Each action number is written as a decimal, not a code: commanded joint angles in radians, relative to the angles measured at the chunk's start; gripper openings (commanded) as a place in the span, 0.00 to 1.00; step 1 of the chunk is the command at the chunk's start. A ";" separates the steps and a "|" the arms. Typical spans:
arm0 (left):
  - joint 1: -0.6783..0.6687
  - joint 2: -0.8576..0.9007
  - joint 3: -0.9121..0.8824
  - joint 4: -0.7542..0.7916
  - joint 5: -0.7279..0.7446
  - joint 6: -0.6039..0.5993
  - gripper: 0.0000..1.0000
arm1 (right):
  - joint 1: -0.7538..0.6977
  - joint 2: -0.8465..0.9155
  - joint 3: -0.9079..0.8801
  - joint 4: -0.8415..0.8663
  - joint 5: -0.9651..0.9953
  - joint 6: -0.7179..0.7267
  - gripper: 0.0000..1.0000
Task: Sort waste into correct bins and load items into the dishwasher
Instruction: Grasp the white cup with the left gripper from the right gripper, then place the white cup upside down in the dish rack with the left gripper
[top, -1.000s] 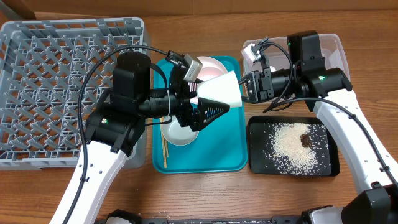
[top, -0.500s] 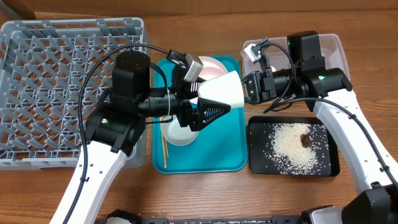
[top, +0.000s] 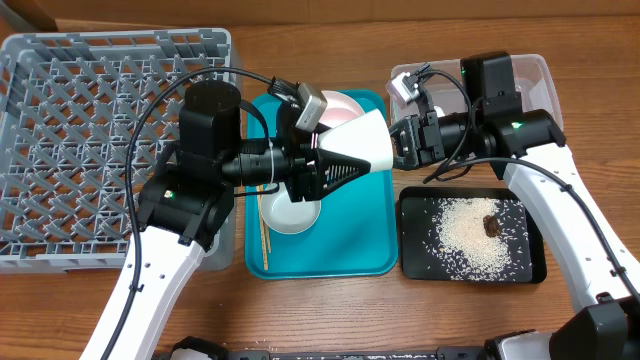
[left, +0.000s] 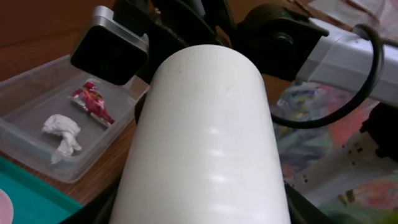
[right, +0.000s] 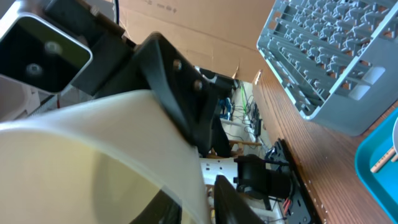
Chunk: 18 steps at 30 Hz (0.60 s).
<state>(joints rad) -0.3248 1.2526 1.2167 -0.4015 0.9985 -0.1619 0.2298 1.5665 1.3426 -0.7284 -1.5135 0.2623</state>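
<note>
Teal serving tray (top: 350, 238) at table centre, long side running near to far. Wooden table (top: 320, 310) under everything, grain visible. Brown cardboard corner (top: 22, 12) at far left edge. Right wrist view: cardboard sheet (right: 199, 25) in background, cables and clutter below it, blurred.

The white cup (left: 205, 143) runs off the left wrist view's bottom edge.

The white cup (top: 360, 140) hangs tipped sideways; rice (top: 465, 240) and brown lump (top: 493, 225) lie in black tray (top: 535, 262).
</note>
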 joint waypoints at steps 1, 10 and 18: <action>0.018 0.006 0.014 -0.004 -0.050 0.002 0.46 | 0.006 -0.003 0.000 -0.002 0.010 -0.005 0.24; 0.153 0.004 0.014 -0.191 -0.224 0.040 0.33 | -0.013 -0.004 0.000 -0.119 0.434 -0.004 0.44; 0.380 -0.033 0.043 -0.513 -0.558 0.088 0.18 | -0.135 -0.019 0.016 -0.358 0.954 -0.045 0.44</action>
<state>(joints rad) -0.0315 1.2518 1.2194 -0.8337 0.6724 -0.1085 0.1596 1.5665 1.3403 -1.0382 -0.8257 0.2588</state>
